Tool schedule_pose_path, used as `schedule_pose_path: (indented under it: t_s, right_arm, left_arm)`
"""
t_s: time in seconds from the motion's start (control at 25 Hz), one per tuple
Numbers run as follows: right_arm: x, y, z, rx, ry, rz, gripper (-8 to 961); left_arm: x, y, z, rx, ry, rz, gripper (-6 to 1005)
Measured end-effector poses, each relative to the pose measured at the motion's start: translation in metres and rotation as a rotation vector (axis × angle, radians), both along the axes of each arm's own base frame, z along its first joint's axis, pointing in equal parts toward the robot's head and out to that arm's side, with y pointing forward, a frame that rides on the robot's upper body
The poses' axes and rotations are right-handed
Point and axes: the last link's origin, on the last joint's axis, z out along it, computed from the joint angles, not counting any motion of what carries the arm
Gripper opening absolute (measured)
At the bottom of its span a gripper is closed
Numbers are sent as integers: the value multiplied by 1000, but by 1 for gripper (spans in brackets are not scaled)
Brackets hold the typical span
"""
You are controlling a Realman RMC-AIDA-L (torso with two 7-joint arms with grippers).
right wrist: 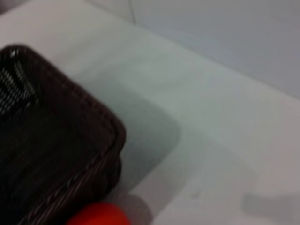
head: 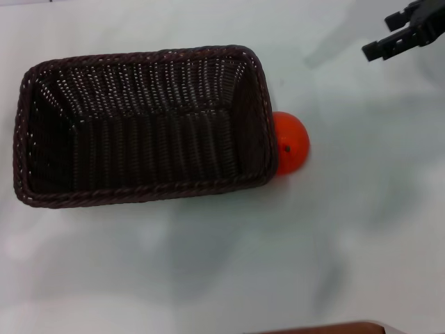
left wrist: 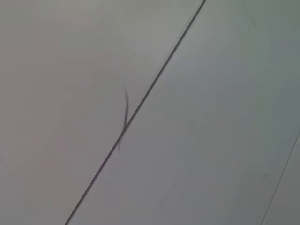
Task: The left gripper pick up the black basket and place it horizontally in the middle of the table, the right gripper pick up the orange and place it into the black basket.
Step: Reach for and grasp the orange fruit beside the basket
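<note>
The black basket (head: 142,125) lies lengthwise across the middle of the white table (head: 222,264), open side up and empty. The orange (head: 290,143) rests on the table against the basket's right end, outside it. My right gripper (head: 400,31) is open at the far right, above and to the right of the orange, apart from both. The right wrist view shows a corner of the basket (right wrist: 51,154) and the top of the orange (right wrist: 101,215). My left gripper is out of view; the left wrist view shows only a pale surface with a dark seam (left wrist: 140,103).
A brown edge (head: 327,328) shows at the bottom of the head view. Bare tabletop lies in front of the basket and to the right of the orange.
</note>
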Motion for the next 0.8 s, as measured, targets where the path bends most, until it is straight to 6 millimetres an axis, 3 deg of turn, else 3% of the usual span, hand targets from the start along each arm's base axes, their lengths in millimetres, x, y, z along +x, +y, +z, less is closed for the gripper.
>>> schedule_pose_path:
  t_s: [0.36,0.8]
  right_arm:
    - [-6,-1,-26,-92,-95,25,924]
    - [-7,-5,-38,-155,-138,33,925]
  left_arm:
    - [-1,-3,0,-3,-10,-2,816]
    - [0,-2,-1,-10,-9,-8,815]
